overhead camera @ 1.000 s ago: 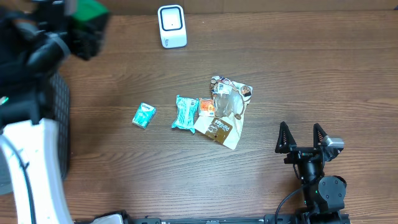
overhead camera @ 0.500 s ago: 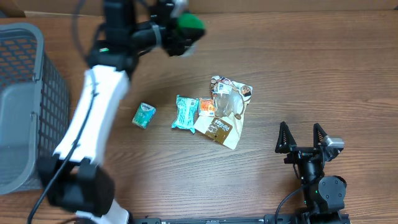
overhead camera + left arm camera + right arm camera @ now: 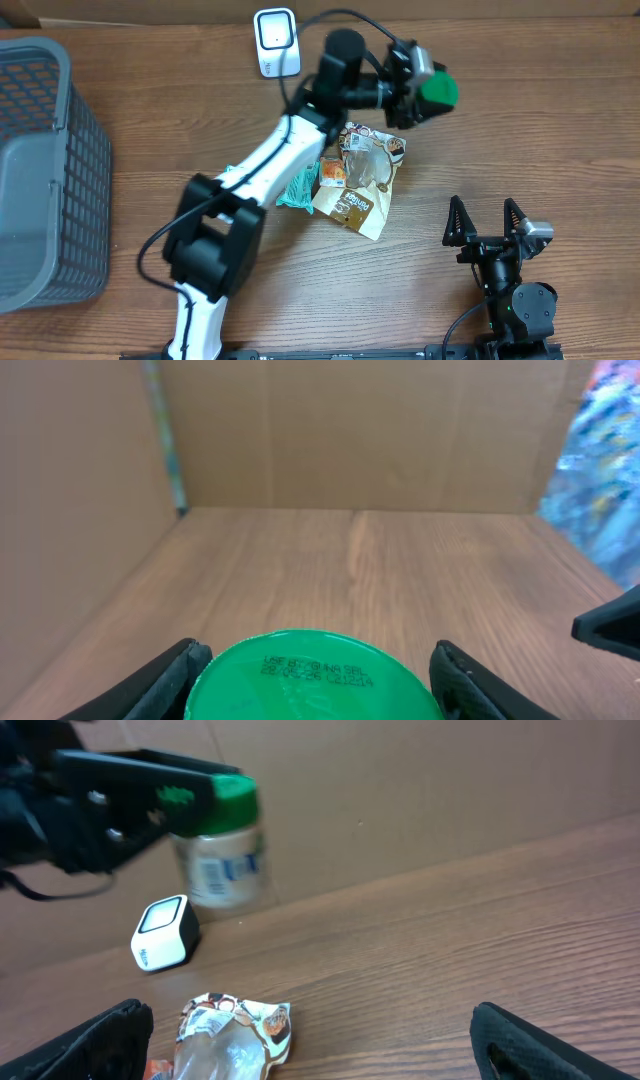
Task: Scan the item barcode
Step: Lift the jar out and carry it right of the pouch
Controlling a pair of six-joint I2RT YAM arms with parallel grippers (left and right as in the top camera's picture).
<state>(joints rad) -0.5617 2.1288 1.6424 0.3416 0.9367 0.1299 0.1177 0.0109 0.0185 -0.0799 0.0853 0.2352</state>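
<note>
At the lower right of the overhead frame the right gripper (image 3: 481, 204) rests with its jaws spread wide and empty. Above it, at centre, lie a large snack bag (image 3: 362, 175) and a teal packet (image 3: 297, 186). Higher, right of centre, the left gripper (image 3: 318, 662) clamps the green-lidded jar (image 3: 220, 860) by its lid, off the table. The white scanner (image 3: 276, 40) stands at the top edge.

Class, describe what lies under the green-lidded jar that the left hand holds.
Bare wooden table shows below the jar, held in the air by the left hand. In the overhead view, the jar hides the spot directly beneath it.
</note>
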